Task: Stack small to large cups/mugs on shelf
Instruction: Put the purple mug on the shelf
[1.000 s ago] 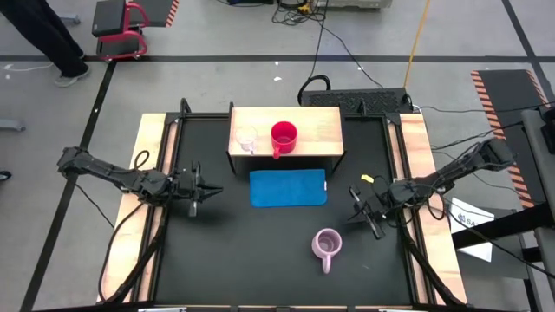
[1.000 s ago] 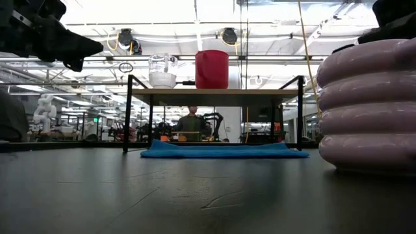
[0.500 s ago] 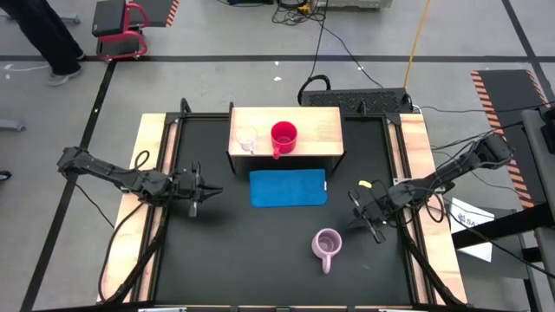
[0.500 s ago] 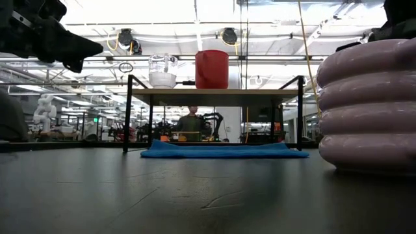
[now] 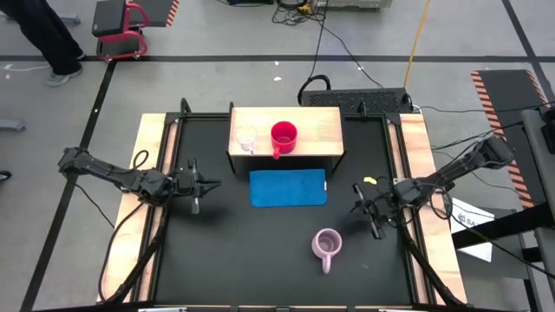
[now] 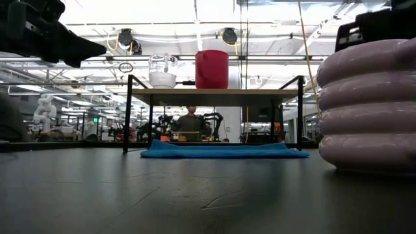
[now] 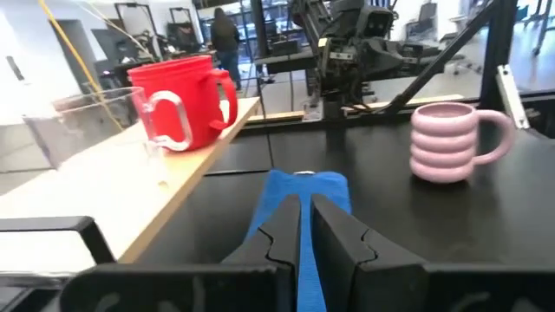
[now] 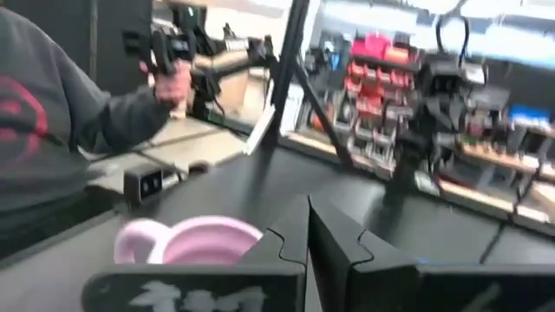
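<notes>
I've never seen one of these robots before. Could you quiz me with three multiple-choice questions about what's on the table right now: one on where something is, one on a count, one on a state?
1. Where is the lilac mug?
A. on the shelf
B. on the black tabletop
C. on the blue mat

2. How many cups stand on the shelf?
A. one
B. two
C. three

3. How is the right claw?
A. shut and empty
B. shut on the red mug
C. wide open

Answers:
1 B, it stands on the table near the front, past the blue mat.
2 B, the glass cup and the red mug.
3 A, its fingers meet with nothing between them.
</notes>
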You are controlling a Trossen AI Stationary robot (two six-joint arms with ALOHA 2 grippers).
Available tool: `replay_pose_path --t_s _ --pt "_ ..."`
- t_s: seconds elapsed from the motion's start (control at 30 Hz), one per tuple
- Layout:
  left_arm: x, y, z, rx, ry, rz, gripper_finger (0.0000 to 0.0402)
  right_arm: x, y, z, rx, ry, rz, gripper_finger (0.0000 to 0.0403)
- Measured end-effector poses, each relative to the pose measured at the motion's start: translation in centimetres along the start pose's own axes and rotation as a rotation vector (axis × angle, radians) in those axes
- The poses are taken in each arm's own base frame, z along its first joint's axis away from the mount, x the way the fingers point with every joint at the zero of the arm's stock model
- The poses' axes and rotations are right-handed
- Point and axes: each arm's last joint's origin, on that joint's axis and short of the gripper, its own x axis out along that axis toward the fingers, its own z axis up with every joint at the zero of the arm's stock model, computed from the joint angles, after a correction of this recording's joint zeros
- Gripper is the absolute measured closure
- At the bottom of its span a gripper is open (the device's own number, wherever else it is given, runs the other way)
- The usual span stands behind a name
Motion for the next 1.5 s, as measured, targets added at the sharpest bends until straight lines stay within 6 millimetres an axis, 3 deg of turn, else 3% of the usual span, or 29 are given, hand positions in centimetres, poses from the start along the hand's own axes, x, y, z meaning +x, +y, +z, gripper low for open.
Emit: replay_pose_path --t_s 0.17,0.67,1.17,1.5 --pt "-0.4 0.3 -0.1 0.013 0.005 0.025 0.0371 -0.7 -0.6 -0.6 0.079 0.09 -0.035 0.0403" --pt "-2.6 1.3 -0.6 -0.083 -0.002 0.062 0.0371 -2.3 -1.5 -0.7 0.148 0.11 -0.049 0.0403" --pt "-2.7 1.4 -0.9 -0.074 0.025 0.075 0.0371 -2.7 -2.8 -1.4 0.241 0.154 -0.058 0.0403" --pt "-2.7 1.4 -1.1 -0.092 0.036 0.083 0.0371 -2.7 -2.7 -1.4 0.17 0.15 -0.017 0.0403"
